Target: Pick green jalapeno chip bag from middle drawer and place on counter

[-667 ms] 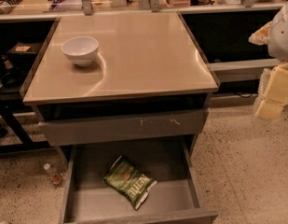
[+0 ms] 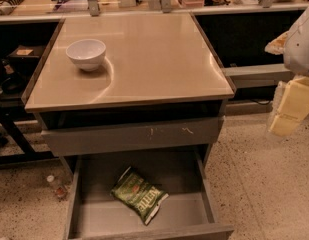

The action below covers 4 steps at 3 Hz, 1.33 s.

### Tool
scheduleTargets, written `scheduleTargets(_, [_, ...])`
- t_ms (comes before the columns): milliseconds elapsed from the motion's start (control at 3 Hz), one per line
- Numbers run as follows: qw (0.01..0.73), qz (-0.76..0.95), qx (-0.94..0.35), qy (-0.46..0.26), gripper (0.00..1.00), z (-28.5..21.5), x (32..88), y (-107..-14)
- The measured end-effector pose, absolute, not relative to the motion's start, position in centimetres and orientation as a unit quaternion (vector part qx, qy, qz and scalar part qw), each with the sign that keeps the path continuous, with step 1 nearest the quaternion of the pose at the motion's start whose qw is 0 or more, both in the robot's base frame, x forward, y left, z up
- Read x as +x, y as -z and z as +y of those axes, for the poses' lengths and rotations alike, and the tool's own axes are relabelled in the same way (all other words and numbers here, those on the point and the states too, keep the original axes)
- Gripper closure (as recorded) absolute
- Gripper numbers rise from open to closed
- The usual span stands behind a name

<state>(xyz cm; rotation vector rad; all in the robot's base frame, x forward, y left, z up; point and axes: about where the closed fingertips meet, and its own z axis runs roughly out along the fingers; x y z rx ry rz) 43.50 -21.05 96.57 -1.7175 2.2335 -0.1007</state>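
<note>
The green jalapeno chip bag (image 2: 138, 195) lies flat on the grey floor of the open middle drawer (image 2: 94, 219), left of centre, with its white "KETTLE" end toward the front right. The beige counter (image 2: 154, 59) sits above on the grey cabinet. My gripper (image 2: 290, 108) hangs in the air at the right edge of the view, well above the counter top and well to the right of the cabinet, far from the bag. It holds nothing that I can see.
A white bowl (image 2: 86, 53) stands on the counter's left rear part. A shut grey drawer front with white scratches (image 2: 134, 135) is above the open drawer. A cluttered ledge with metal posts (image 2: 159, 1) runs behind. A small bottle (image 2: 55, 185) lies on the speckled floor, left of the drawer.
My arm and gripper at the right edge have dropped slightly. The bag, drawer and bowl have not moved.
</note>
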Motion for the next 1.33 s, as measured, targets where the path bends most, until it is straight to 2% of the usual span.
scheduleTargets(667, [0.155, 0.785, -0.6, 0.006, 0.0, -17.3, 43.4, -89.1])
scheduleTargets(1333, [0.157, 0.786, -0.597, -0.017, 0.0, -16.0, 42.8, -86.3])
